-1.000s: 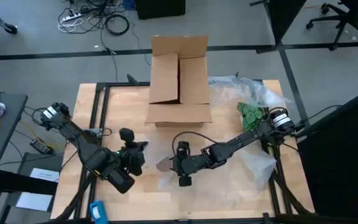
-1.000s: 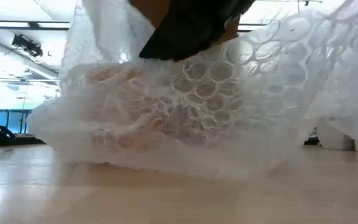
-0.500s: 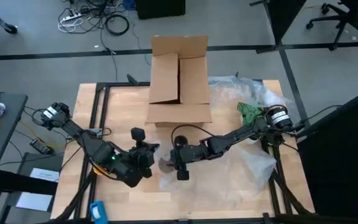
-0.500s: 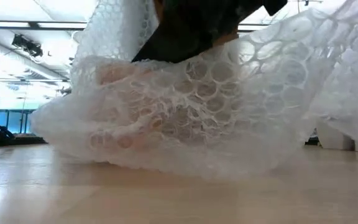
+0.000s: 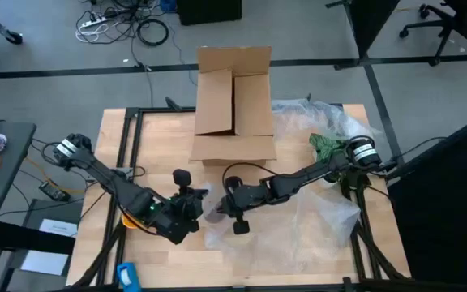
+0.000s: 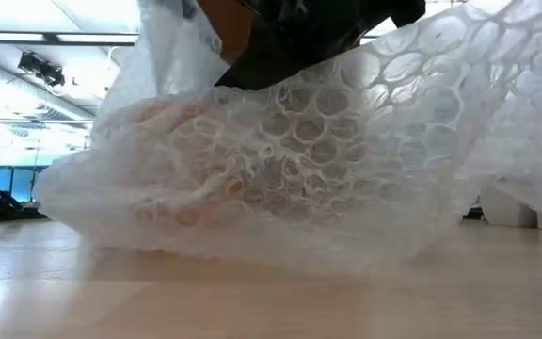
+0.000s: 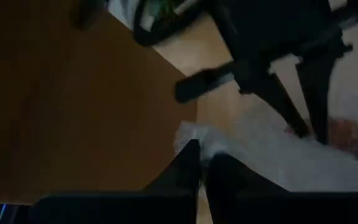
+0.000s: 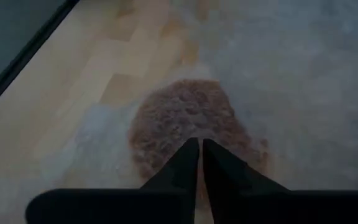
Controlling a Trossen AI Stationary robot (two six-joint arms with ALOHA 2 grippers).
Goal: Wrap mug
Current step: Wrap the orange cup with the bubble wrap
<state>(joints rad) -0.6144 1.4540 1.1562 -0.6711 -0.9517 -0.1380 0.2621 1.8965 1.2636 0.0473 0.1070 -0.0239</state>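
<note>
The mug (image 8: 188, 121) shows only as an orange-brown blur through the clear bubble wrap (image 5: 286, 223) that covers it, at the table's middle near the front; in the low view the wrapped bundle (image 6: 252, 179) rests on the wood. My left gripper (image 5: 194, 201) is just left of the bundle, shut on a bit of the wrap. My right gripper (image 5: 227, 203) is shut, directly over the covered mug, with its fingertips (image 8: 191, 152) at the wrap above the mug. The mug's handle is hidden. My left gripper pinches a small white corner of the bubble wrap (image 7: 194, 134) between its two fingertips, coming from the table's left side. That flap (image 6: 172, 56) rises above the bundle. My right gripper's shut fingers come slanting down from the right onto the wrap lying over the mug (image 8: 197, 134). The covered mug stays on the table.
An open cardboard box (image 5: 233, 101) stands at the far middle of the table. Crumpled clear plastic (image 5: 323, 113) and a green cloth (image 5: 327, 146) lie at the far right. The wrap spreads over the near right part of the table.
My left gripper has moved toward the table's right, up to the wrapped mug. My right gripper has shifted a little toward the left and far edge, over the mug. The flap of wrap on the bundle's left still stands high.
</note>
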